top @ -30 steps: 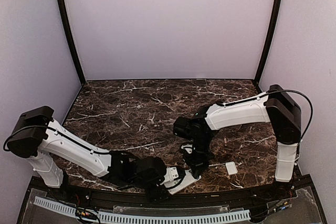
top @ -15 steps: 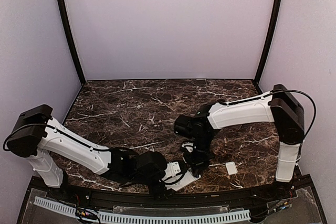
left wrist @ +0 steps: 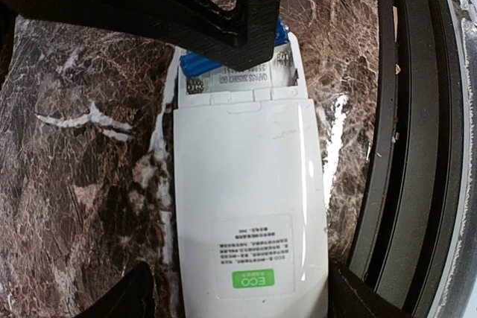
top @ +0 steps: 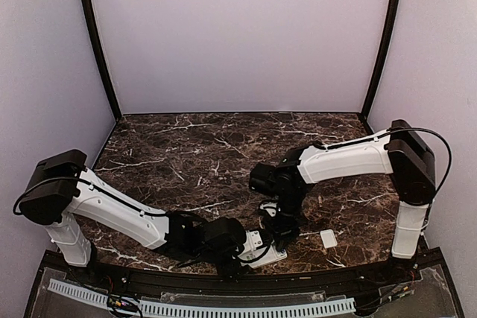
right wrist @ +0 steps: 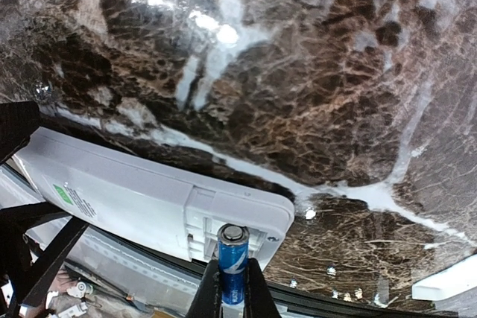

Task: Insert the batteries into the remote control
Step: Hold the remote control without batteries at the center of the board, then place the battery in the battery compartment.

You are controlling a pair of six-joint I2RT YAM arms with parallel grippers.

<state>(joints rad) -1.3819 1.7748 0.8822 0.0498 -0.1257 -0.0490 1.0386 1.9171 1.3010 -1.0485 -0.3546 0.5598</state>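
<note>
Top external view gives you the dark marble table (top: pixel 186 147), with the remote control (top: pixel 270 251) lying flat at its near edge, back side up, close to the black rail (left wrist: pixel 402 147). The left gripper (left wrist: pixel 242 304) stands over the label end with its fingers (left wrist: pixel 134 296) spread, one at each long side. A strip of table shows between one finger and the case, so I judge it is not clamped. A small white cover (top: pixel 329 239) lies apart, to the right. The right gripper (right wrist: pixel 232 301) pinches one battery (right wrist: pixel 232 252), metal tip pointing away from the fingers, just at the open compartment (right wrist: pixel 242 214) of the remote.

The remote is probably light, stiff plastic with a smooth shell, so it can slide on the polished stone. Take it by the long edges, not by the thin compartment walls. The battery is small, hard and round, and it may twist in the pinch, so hold it at the middle.

The green label (left wrist: pixel 253 279) reads "ECO". Above it there is fine print (left wrist: pixel 252 247), too small to read. A printed line (left wrist: pixel 242 78) inside the compartment is also not legible. Something blue shows there, but I cannot tell if it is a seated battery.
</note>
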